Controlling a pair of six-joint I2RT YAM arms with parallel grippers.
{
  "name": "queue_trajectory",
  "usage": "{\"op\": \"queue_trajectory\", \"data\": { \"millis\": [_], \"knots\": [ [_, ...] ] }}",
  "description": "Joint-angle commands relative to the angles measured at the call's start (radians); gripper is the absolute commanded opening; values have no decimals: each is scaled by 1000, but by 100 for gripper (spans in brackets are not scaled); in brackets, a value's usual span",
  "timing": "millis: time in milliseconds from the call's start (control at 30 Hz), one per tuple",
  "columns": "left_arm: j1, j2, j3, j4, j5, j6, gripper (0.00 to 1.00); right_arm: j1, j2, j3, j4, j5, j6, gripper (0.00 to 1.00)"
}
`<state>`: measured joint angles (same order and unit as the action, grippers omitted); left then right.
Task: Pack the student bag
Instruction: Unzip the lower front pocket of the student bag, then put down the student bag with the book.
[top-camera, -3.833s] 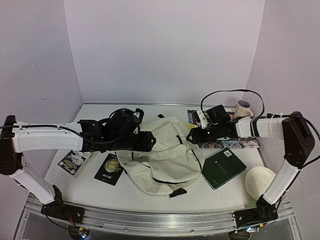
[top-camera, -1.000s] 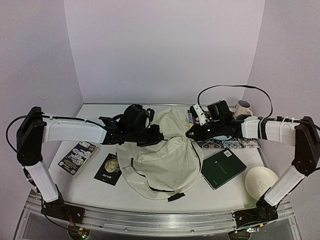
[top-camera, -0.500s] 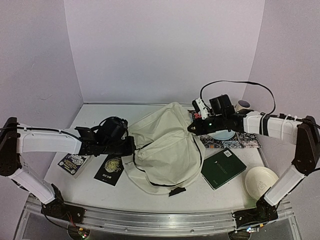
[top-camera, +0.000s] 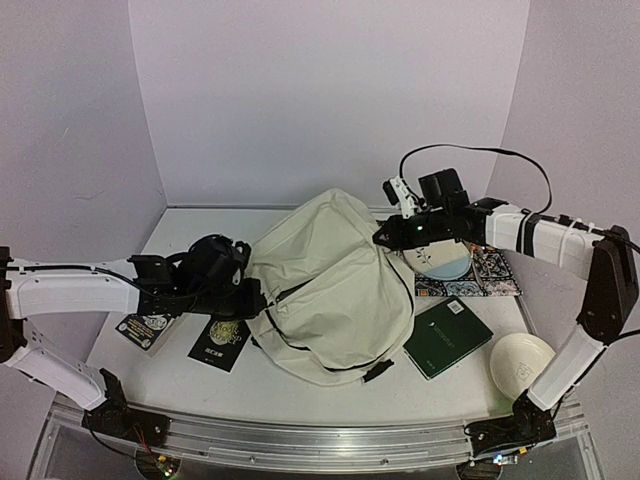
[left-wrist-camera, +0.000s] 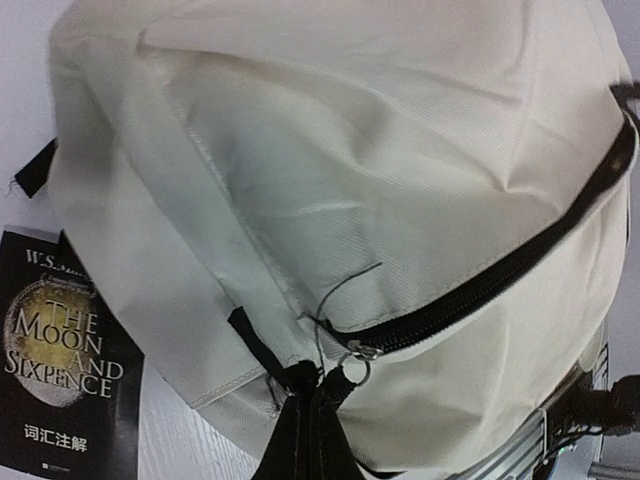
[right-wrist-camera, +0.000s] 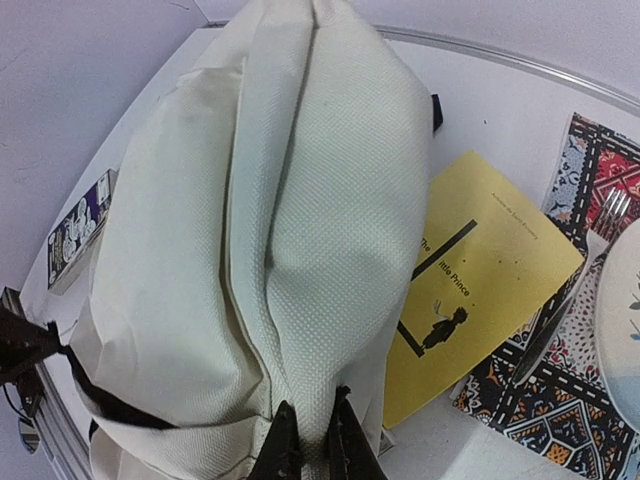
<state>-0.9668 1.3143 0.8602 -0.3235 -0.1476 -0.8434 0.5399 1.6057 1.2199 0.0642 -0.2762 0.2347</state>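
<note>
The student bag (top-camera: 335, 285) bulks up mid-counter (top-camera: 190, 235), walling off the left hand (top-camera: 250, 297) from the right hand (top-camera: 385, 238), each pinched on an opposite end. Bare counter lies at the back left and along the near edge. The right side is crowded by a green notebook (top-camera: 447, 337), a white bowl (top-camera: 520, 362) and a patterned mat (top-camera: 490, 272). A black book (top-camera: 218, 342) and a card box (top-camera: 138, 330) block the left.

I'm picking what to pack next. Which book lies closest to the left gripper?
The black Moon and Sixpence book, right beside the left gripper; the green book and yellow book lie beyond the bag.
</note>
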Motion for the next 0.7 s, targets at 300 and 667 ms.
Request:
{"op": "queue_trajectory", "data": {
  "millis": [300,667],
  "knots": [
    [-46,154,160,-4,61,51,0,-48,73,56,18,139,-28,11],
    [-46,288,233,123,42,48,0,-46,-66,-75,24,75,-19,38]
  ]
}}
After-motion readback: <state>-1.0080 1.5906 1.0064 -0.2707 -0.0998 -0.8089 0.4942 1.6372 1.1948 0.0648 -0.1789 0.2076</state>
